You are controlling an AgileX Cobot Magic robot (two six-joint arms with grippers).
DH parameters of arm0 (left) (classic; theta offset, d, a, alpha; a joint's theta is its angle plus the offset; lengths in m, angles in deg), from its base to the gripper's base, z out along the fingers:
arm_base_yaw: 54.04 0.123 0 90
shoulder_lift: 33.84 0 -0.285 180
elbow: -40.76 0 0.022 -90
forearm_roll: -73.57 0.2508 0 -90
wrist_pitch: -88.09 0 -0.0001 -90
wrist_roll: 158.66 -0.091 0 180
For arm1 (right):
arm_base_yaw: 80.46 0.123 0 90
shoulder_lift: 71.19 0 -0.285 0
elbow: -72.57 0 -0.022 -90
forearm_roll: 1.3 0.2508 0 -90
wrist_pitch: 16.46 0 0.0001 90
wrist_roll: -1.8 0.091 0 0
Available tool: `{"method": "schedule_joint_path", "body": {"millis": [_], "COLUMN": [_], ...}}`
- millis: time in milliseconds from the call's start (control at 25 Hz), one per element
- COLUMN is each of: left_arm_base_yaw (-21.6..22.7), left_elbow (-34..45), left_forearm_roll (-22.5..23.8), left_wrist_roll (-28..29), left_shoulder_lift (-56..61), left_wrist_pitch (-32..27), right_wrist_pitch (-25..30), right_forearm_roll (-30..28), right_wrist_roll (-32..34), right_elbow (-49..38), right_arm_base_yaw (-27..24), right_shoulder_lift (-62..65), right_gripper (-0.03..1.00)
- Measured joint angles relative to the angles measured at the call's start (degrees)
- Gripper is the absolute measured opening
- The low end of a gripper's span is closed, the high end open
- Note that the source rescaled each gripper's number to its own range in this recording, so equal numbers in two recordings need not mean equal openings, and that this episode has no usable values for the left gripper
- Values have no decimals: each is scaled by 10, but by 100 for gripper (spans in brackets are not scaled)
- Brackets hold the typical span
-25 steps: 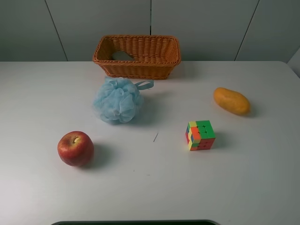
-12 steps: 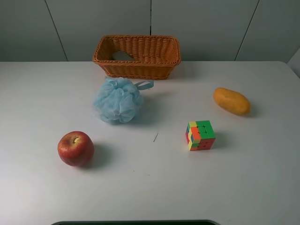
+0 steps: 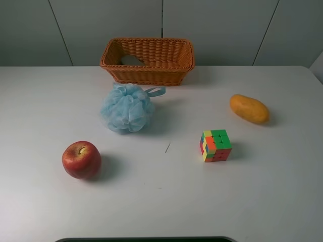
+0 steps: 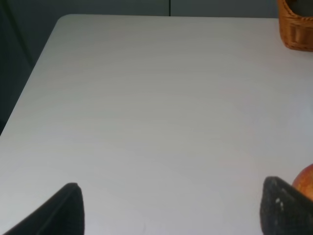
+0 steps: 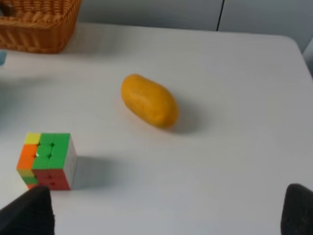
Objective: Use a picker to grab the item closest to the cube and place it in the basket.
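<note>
So something else [image 3: 132, 60] was sitting inside the basket [image 3: 147, 74], tucked in its left end with just a grey patch peeking over the rim. The basket was at the far edge of the counter [image 3: 161, 201].

Neither arm showed up in the overhead view. In the left wrist view the left end effector [image 4: 173, 208] had its two dark fingertips [image 4: 68, 210] spread wide with bare counter between them; a corner of the basket was well ahead of it and off to one side, and a sliver of the red apple [image 4: 305, 182] was right beside one tip.

The right end effector [image 5: 168, 210] was spread wide too and holding nothing. The cube [image 5: 47, 160] sat just ahead of one of its fingertips [image 5: 29, 213], the orange mango-looking fruit [image 5: 149, 100] further out, and the basket well beyond that. A light-blue pouf [image 3: 127, 108] was just in front of the basket.
</note>
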Motion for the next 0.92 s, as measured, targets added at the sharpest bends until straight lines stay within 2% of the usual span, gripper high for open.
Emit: {"method": "schedule_joint_path", "body": {"millis": [200, 920], "left_arm_base_yaw": [0, 0], "left_elbow": [0, 0], "left_forearm_roll": [0, 0], "left_wrist_roll": [0, 0], "left_shoulder_lift": [0, 0], "left_wrist_pitch": [0, 0], "right_wrist_pitch": [-26, -28], "right_forearm_roll": [1, -16], "right_wrist_roll": [19, 43], "right_elbow": [-14, -14], "right_arm_base_yaw": [0, 0], "right_shoulder_lift": [0, 2], "right_gripper": [100, 100]}}
